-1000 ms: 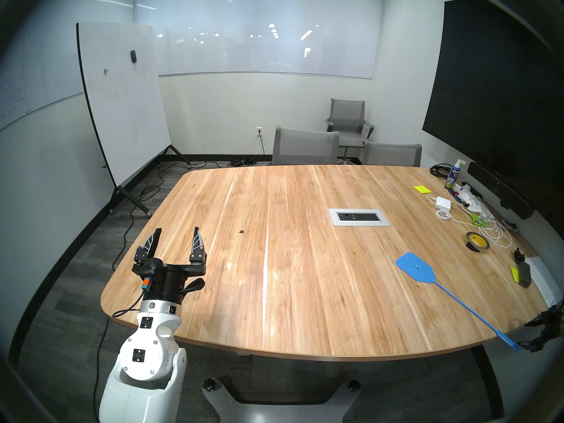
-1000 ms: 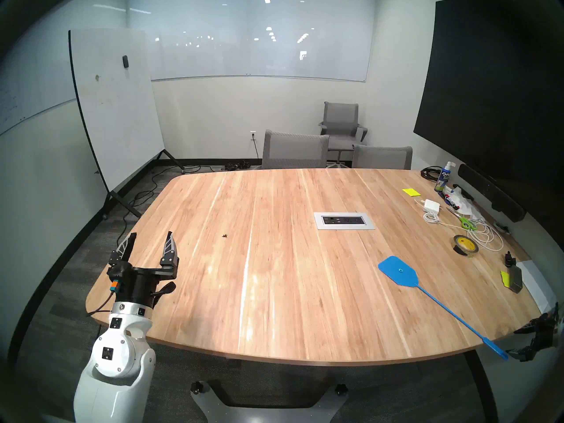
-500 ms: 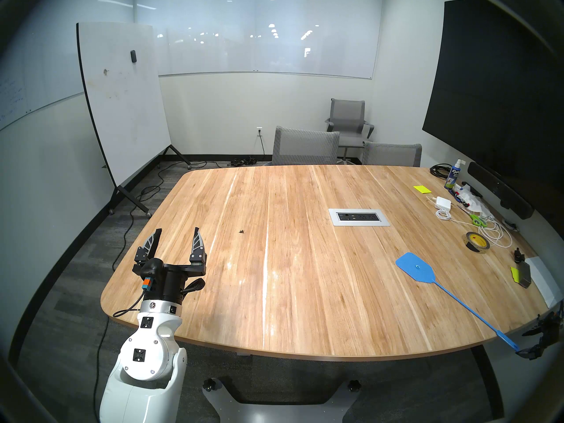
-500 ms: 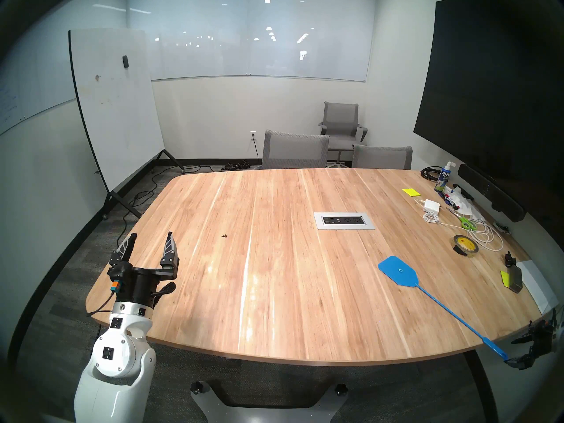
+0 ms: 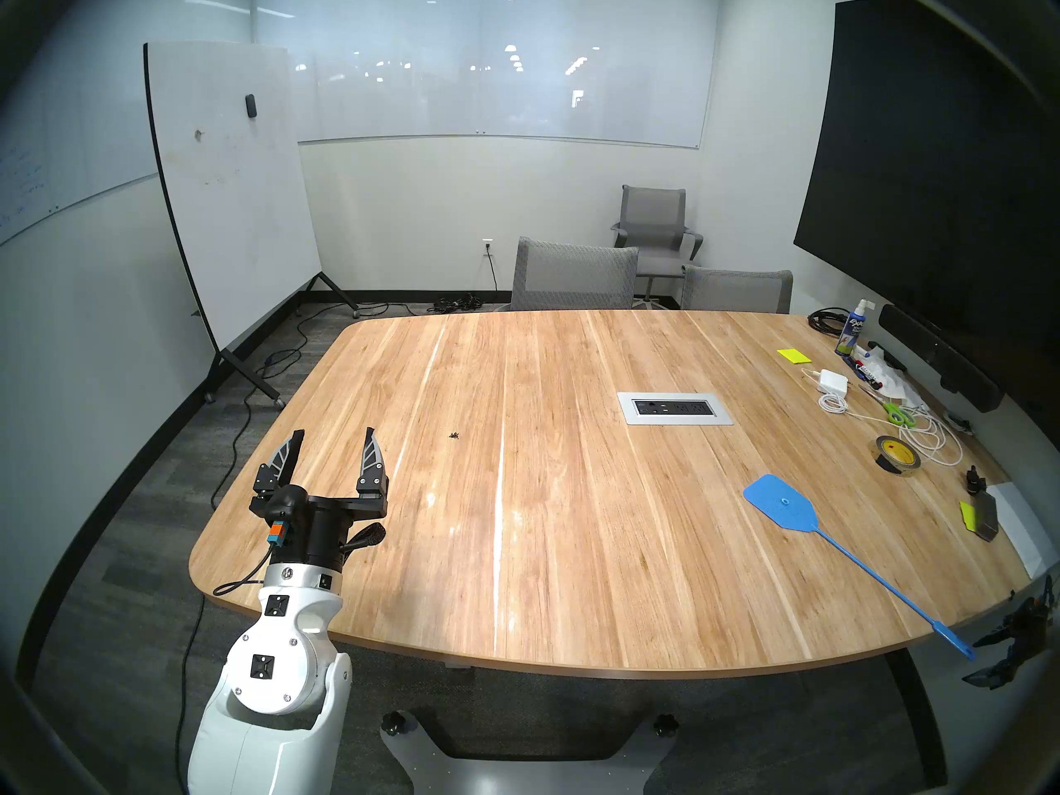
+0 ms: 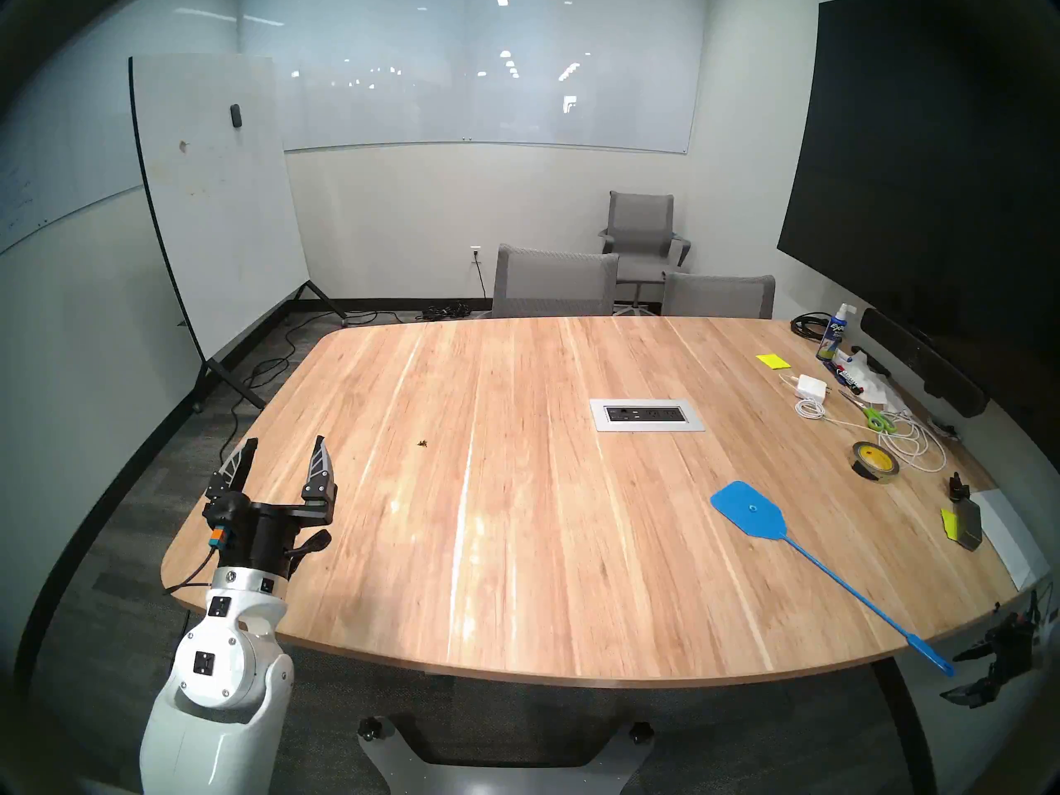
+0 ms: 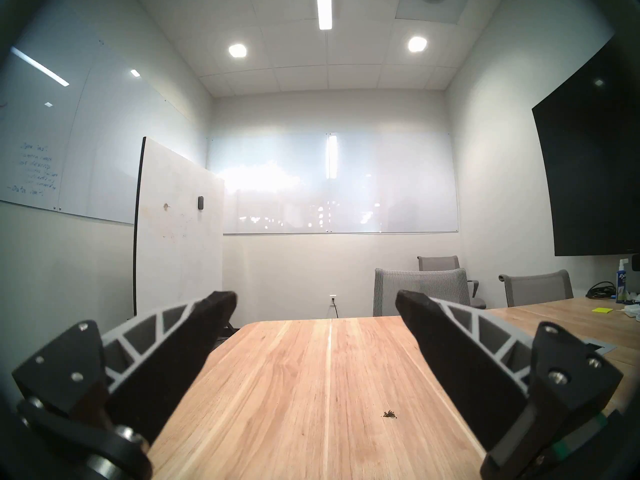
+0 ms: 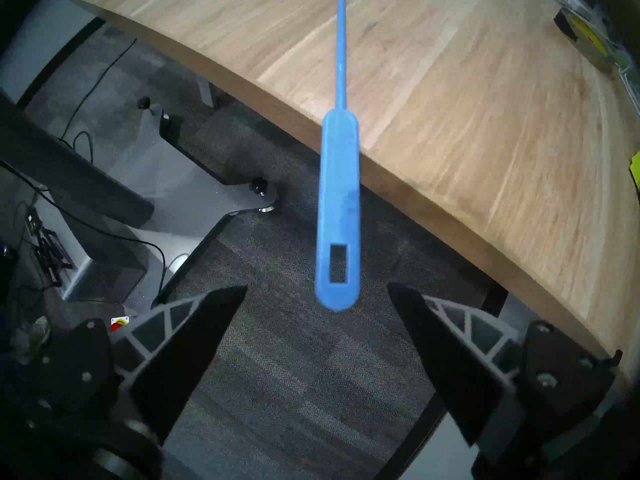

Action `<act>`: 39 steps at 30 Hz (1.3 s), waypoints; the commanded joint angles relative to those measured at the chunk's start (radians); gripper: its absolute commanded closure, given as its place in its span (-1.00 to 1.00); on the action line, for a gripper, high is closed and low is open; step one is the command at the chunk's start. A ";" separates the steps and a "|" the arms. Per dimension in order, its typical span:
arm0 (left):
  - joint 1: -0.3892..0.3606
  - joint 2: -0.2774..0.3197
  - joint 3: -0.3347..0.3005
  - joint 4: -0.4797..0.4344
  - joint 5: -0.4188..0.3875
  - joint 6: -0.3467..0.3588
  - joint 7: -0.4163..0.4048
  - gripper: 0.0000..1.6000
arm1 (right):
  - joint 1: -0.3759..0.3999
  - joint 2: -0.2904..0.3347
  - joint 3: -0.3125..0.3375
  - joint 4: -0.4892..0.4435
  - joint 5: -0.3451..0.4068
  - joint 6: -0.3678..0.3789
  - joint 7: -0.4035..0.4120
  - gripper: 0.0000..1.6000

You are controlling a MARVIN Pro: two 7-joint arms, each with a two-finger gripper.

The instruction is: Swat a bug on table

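Note:
The bug [image 5: 454,435] is a tiny dark speck on the left-middle of the wooden table [image 5: 573,535]; it also shows as bug [image 7: 389,414] in the left wrist view. A blue fly swatter [image 5: 780,502] lies at the right, its handle [image 8: 337,209] sticking out past the table's front edge. My right gripper [image 5: 972,661] hangs open off that edge, fingertips [image 8: 221,306] either side of the handle's end without touching it. My left gripper [image 5: 334,433] stands open and empty over the near left corner, short of the bug.
A silver outlet panel [image 5: 675,408] is set into the table's middle. Along the right edge lie a tape roll [image 5: 897,455], green scissors [image 5: 897,414], a white charger with cables [image 5: 834,382], sticky notes [image 5: 793,355] and a spray bottle [image 5: 854,332]. Grey chairs [image 5: 573,274] stand behind.
My right gripper has dropped lower beside the table's edge, so the swatter handle's end now sits between its open fingers. The swatter, bug and left arm have not moved.

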 commanded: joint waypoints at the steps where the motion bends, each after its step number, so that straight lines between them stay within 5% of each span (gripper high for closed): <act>1: -0.002 0.001 0.001 -0.017 0.001 -0.006 -0.001 -1.00 | -0.019 0.000 -0.003 -0.032 0.016 0.001 0.075 -1.00; 25: -0.005 0.000 0.001 -0.016 0.001 -0.006 -0.001 -1.00 | -0.067 -0.040 -0.031 -0.181 0.068 0.031 0.075 -1.00; 28: -0.005 0.000 0.001 -0.016 0.001 -0.006 -0.001 -1.00 | -0.075 -0.043 -0.033 -0.201 0.074 0.036 0.075 0.16; 29: -0.005 0.000 0.001 -0.016 0.001 -0.006 -0.001 -1.00 | -0.075 -0.043 -0.033 -0.201 0.074 0.036 0.075 0.16; 31: -0.006 0.000 0.001 -0.016 0.001 -0.006 -0.001 -1.00 | -0.085 -0.047 -0.034 -0.221 0.082 0.043 0.075 1.00; 39: -0.006 0.000 0.001 -0.016 0.001 -0.006 -0.001 -1.00 | -0.114 -0.053 -0.034 -0.278 0.103 0.061 0.075 1.00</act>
